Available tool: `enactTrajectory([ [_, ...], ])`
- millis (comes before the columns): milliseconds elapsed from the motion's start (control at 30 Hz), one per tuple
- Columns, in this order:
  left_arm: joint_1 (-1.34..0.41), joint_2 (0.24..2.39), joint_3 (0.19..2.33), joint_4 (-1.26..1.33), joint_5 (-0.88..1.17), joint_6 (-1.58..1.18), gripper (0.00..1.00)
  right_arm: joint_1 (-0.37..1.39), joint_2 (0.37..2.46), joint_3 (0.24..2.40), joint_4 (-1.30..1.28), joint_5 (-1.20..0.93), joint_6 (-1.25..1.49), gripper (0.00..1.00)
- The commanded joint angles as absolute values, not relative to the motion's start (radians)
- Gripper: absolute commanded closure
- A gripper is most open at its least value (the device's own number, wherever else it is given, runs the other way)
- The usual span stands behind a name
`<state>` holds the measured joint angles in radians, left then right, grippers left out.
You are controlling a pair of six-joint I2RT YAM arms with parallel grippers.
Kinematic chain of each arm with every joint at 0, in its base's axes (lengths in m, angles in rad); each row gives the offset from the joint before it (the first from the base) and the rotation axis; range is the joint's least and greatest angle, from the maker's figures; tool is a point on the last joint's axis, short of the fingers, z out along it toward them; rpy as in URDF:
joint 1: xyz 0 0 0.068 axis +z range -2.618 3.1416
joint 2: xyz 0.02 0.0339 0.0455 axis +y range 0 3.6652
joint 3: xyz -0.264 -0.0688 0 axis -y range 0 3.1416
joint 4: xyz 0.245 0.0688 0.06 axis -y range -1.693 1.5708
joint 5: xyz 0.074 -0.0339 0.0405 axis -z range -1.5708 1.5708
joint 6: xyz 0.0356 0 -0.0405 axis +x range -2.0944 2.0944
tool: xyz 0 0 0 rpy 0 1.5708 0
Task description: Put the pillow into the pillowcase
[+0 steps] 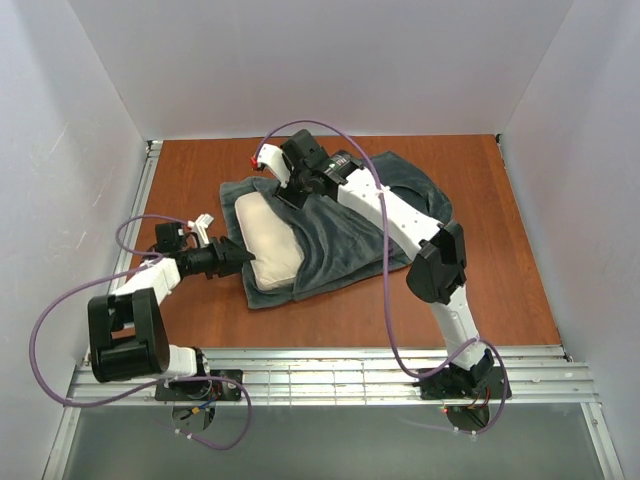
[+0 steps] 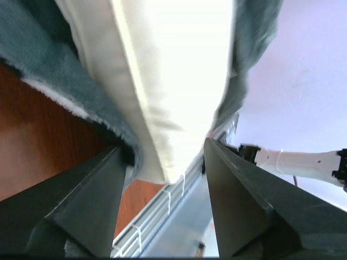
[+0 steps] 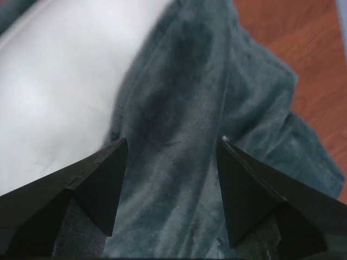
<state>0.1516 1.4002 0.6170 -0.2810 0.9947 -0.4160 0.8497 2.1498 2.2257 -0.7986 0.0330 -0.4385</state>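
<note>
With the pillow (image 1: 268,245) seemingly part-way inside the pillowcase (image 1: 350,225), left pincer (image 2: 162,146) and right pincer (image 3: 172,142) gape open; next calls for gripping the case's mouth.

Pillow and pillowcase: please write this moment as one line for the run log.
pillow: partly inside pillowcase | left gripper: open at pillow's edge | right gripper: open over pillowcase

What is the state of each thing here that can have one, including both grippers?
pillow: partly inside the pillowcase, one end exposed
pillowcase: lying rumpled, wrapped around part of the pillow
left gripper: open, jaws either side of the pillow's exposed edge
right gripper: open, over the pillowcase
</note>
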Motion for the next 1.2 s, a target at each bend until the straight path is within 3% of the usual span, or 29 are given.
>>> enactTrajectory([
  [0,0.221,1.289,0.617,-0.305,0.979,-0.431,0.46,0.851,2.278,2.207,-0.873,0.106,-0.385,0.38],
  [100,0.236,1.308,0.612,-0.305,0.947,-0.428,0.46,0.847,2.345,2.201,-0.848,0.114,-0.379,0.32],
  [133,0.238,1.319,0.611,-0.304,0.933,-0.433,0.45,0.845,2.358,2.204,-0.848,0.103,-0.374,0.23],
  [167,0.241,1.340,0.611,-0.296,0.930,-0.434,0.44,0.845,2.367,2.206,-0.847,0.100,-0.371,0.20],
  [233,0.247,1.351,0.624,-0.295,0.905,-0.434,0.38,0.841,2.381,2.206,-0.842,0.094,-0.364,0.16],
  [533,0.267,1.413,0.653,-0.259,0.687,-0.413,0.36,0.859,2.203,2.160,-0.839,0.023,-0.334,0.15],
  [867,0.268,1.445,0.673,-0.219,0.687,-0.419,0.35,0.868,2.367,2.206,-0.833,0.048,-0.342,0.16],
  [933,0.270,1.445,0.664,-0.203,0.680,-0.431,0.34,0.868,2.381,2.204,-0.831,0.101,-0.363,0.27],
  [1000,0.270,1.451,0.660,-0.189,0.672,-0.436,0.34,0.851,2.402,2.200,-0.839,0.139,-0.368,0.50],
  [1033,0.270,1.465,0.660,-0.178,0.648,-0.439,0.34,0.841,2.404,2.198,-0.845,0.141,-0.364,0.82],
  [1067,0.270,1.476,0.661,-0.170,0.638,-0.439,0.34,0.825,2.387,2.195,-0.850,0.144,-0.357,0.98],
  [1167,0.262,1.543,0.670,-0.089,0.634,-0.455,0.34,0.811,2.301,2.168,-0.845,0.045,-0.357,0.99],
])
